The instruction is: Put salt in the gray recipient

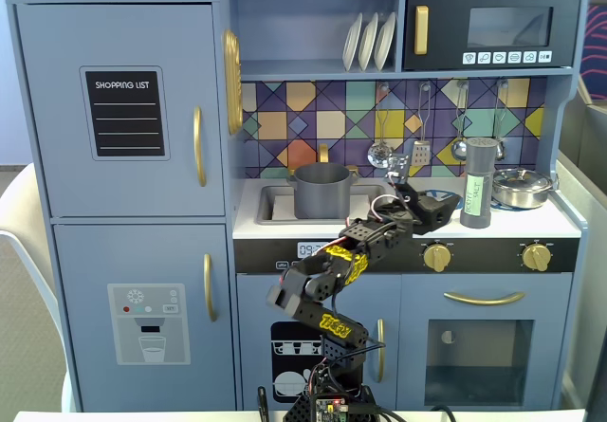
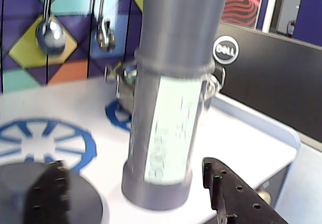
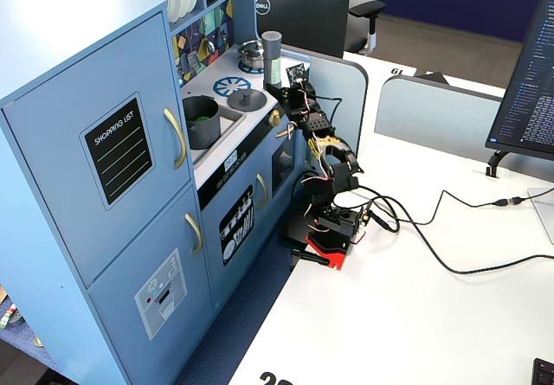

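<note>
The salt (image 1: 477,183) is a tall dark-gray shaker with a pale green label, standing upright on the white counter at the right. It fills the middle of the wrist view (image 2: 171,98). My gripper (image 2: 132,166) is open, one finger (image 2: 48,194) left and one finger (image 2: 231,194) right of the shaker's base, not touching it. In a fixed view my gripper (image 1: 448,206) sits just left of the salt. The gray recipient (image 1: 321,190) stands in the sink, to the left; it also shows in the other fixed view (image 3: 201,117).
A flat gray knobbed lid (image 3: 245,98) lies on the counter under my left finger (image 2: 90,204). A shiny steel pan (image 1: 522,187) stands right behind the salt. Utensils (image 1: 460,147) hang on the backsplash. A Dell monitor (image 2: 224,50) stands beyond the counter's end.
</note>
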